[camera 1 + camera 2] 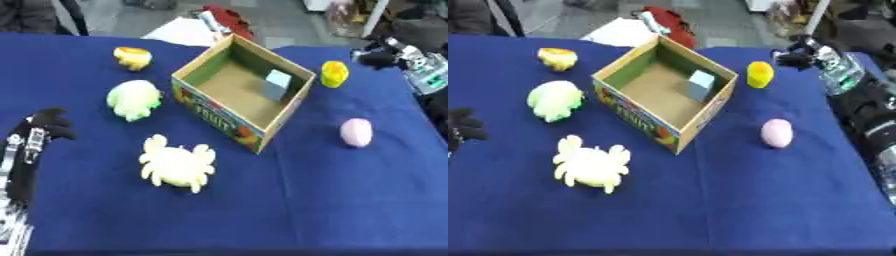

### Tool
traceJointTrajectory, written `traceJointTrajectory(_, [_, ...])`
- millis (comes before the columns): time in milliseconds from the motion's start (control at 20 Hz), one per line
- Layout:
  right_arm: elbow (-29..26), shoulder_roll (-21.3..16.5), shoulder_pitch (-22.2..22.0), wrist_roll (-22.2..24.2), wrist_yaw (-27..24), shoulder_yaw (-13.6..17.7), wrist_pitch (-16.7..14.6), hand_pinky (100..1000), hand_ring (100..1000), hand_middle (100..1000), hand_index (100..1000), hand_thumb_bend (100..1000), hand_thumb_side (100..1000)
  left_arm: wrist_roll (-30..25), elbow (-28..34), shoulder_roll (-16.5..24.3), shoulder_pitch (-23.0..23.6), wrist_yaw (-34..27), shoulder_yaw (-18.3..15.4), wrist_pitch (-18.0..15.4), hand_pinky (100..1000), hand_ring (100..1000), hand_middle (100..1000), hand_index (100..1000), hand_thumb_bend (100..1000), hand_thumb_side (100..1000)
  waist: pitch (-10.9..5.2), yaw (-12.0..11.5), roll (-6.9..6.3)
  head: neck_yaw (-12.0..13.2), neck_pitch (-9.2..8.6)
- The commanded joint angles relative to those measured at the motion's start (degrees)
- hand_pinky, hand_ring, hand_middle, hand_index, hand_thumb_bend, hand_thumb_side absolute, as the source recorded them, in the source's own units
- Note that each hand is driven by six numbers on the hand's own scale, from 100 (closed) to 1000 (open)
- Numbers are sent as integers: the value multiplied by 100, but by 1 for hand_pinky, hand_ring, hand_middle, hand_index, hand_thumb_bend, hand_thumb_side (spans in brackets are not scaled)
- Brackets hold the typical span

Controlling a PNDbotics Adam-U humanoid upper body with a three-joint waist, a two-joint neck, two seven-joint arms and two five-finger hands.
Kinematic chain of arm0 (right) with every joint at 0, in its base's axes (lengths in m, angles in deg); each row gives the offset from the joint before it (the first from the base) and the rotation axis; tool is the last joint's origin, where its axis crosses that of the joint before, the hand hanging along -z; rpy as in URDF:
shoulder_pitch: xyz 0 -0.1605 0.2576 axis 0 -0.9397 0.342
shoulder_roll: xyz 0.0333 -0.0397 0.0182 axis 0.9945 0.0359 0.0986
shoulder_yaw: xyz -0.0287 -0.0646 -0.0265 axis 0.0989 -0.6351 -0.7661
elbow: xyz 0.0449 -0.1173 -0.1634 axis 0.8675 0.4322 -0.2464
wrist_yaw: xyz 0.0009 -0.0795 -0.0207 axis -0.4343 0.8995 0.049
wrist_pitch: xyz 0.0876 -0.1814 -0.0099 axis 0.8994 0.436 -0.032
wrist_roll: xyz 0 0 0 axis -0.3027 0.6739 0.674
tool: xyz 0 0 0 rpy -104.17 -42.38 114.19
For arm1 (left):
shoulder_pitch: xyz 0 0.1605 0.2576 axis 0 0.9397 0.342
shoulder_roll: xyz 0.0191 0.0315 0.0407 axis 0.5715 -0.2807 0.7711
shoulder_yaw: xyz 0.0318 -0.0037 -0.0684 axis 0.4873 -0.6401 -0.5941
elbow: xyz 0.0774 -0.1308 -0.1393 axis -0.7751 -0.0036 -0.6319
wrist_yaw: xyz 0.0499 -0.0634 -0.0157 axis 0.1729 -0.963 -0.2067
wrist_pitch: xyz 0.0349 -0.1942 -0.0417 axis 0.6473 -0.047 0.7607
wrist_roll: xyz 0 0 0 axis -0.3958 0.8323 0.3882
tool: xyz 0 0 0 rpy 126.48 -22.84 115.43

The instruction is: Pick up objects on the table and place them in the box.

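Left hand [48, 122]: black fingers, matte, on a black forearm with a silver strip along it; metal lattice-like part lower down at the picture edge. Right hand [794, 57]: black fingers, wrist behind it silver/grey with black segments and a small green-tinted patch. Right arm [872, 117] further back: bulky black housings with silver ring joints.

Even, soft overhead light, faint shadows, no glare; both views are blurred throughout, edges smeared.
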State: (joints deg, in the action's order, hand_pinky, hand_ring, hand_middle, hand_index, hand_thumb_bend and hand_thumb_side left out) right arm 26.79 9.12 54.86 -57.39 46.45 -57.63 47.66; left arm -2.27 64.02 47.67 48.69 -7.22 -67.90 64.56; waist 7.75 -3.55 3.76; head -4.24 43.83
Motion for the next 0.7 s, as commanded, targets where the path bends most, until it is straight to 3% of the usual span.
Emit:
traceJointTrajectory(50, [-571, -344, -62, 481, 437, 1, -97, 773, 805, 887, 1000, 100, 434, 24, 74, 55, -14, 41, -63, 4, 761, 566, 587, 789, 100, 876, -133, 22, 46, 28, 29])
traceJointTrajectory(450, [-1808, -614, -703, 1470, 809, -251, -533, 802, 835, 900, 1000, 100, 471, 45, 78, 56, -15, 53, -79, 3, 761, 565, 587, 790, 100, 877, -104, 83, 65, 75, 29])
traceJointTrajectory(700, [-2184, -740, -969, 1801, 788, -376, -636, 812, 846, 904, 1000, 100, 471, 55, 84, 58, -21, 58, -88, 3, 761, 565, 587, 790, 100, 877, -93, 81, 75, 86, 29])
